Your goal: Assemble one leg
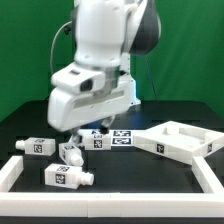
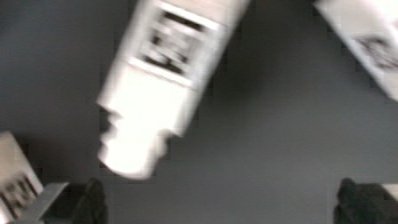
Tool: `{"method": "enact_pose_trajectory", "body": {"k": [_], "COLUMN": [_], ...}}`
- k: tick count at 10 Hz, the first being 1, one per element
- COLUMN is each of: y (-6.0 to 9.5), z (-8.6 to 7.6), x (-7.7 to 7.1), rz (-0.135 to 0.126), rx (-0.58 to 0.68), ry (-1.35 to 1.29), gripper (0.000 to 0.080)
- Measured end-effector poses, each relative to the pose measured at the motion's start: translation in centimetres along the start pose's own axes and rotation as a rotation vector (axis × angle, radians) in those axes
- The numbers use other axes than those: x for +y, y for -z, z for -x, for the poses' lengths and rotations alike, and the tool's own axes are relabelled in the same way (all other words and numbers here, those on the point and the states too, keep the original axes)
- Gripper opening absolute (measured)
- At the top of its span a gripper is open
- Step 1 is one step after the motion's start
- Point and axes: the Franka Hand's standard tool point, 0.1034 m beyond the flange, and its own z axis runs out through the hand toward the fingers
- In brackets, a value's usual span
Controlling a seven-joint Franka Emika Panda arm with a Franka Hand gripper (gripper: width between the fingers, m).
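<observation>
Wrist view: my hand (image 2: pixel 228 196) is spread wide, empty, above 3 white blocky tagged legs (image 2: pixel 169 75). I judge them stiff and light; grasp one by its flat sides.

No letters, numbers or brand that I can read, only black-and-white square tags. My wrist view shows three tags (image 2: pixel 178 42) on three legs (image 2: pixel 160 85), too blurred to make out. In the exterior view such tags stand on the front leg (image 1: pixel 68 177) by the table's (image 1: pixel 150 185) front edge, the marker board (image 1: pixel 112 140) and the panel (image 1: pixel 175 138).
</observation>
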Motion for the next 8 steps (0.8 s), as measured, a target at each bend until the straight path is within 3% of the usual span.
{"method": "enact_pose_trajectory", "body": {"k": [1, 5, 8], "y": [0.2, -0.4, 0.7], "z": [-1.0, -1.2, -3.6], "x": [-1.4, -1.4, -7.8], "rz": [0.008, 0.009, 0.007], "rx": [0.013, 0.014, 0.035], "ry": [0.03, 0.054, 0.014], "gripper": [0.0649, 0.0649, 0.0649]}}
